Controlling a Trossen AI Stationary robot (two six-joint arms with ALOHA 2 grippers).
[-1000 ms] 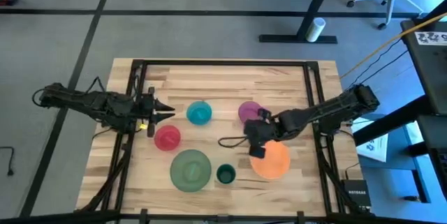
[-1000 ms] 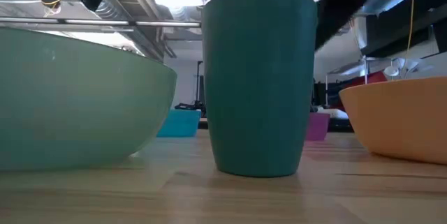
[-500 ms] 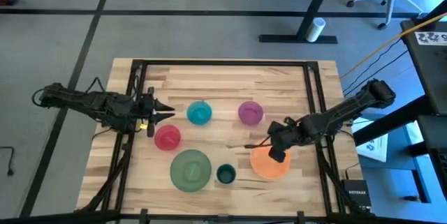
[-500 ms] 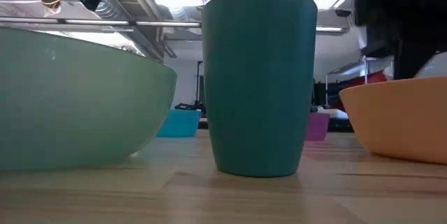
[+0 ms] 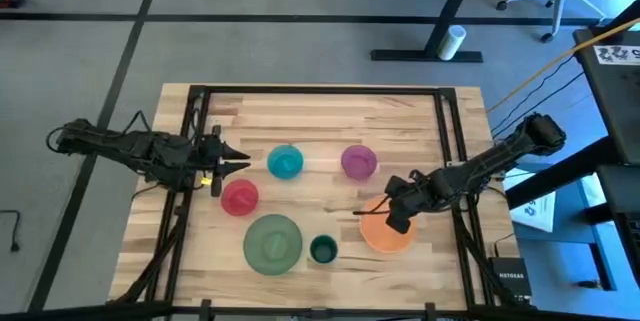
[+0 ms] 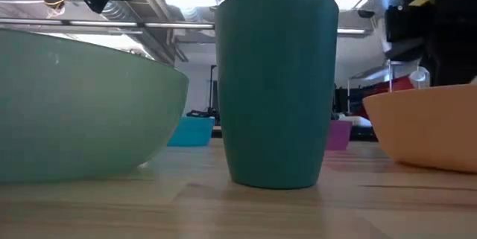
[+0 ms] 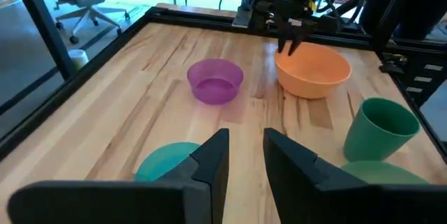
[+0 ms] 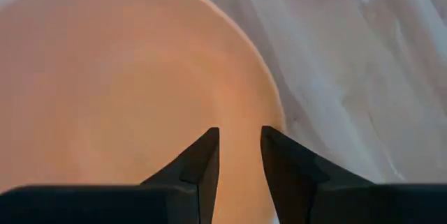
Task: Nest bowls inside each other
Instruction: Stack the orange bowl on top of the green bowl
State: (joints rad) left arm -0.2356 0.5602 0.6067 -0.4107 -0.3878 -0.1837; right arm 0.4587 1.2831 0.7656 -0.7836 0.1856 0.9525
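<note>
**Six bowls stood separate on the tabletop**

None of the bowls was nested; each sat upright and open on the wood. The blue bowl [image 5: 285, 162] and the purple bowl [image 5: 358, 161] lay near the middle of the tabletop, well apart. The red-pink bowl [image 5: 240, 197] sat toward the left edge, just beside the blue one. Along the near edge stood the large green bowl [image 5: 273, 242], the tall, cup-like dark teal bowl [image 5: 323, 250] just beside it, and the large orange bowl [image 5: 380, 233] toward the right edge.
</note>
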